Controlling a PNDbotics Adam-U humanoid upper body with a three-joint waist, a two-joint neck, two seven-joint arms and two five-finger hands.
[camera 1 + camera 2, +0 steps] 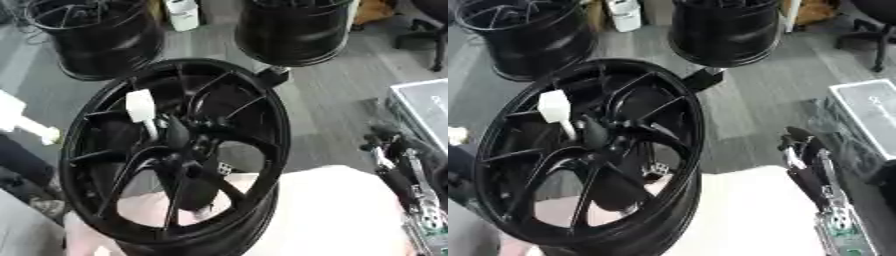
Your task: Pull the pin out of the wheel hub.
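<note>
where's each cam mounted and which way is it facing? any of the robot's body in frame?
Left eye view: in the head, looking down at the tilted black wheel hub with the white-handled pin near its centre; right hand at right edge.
Right eye view: same head, set slightly right, same downward aim; the hand sits further in.
Shared: hub, pin, two wheels on the floor behind. Left hand in neither.

Glossy black metal wheel hub (175, 150) carries a matt white plastic-looking pin (141, 106).

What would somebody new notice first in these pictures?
The big black wheel hub tilted up in the middle, filling most of the view. Next, the white-handled pin seated near its centre, upper left. The right hand shows at the right edge, apart from the wheel; its fingers are unclear.
</note>
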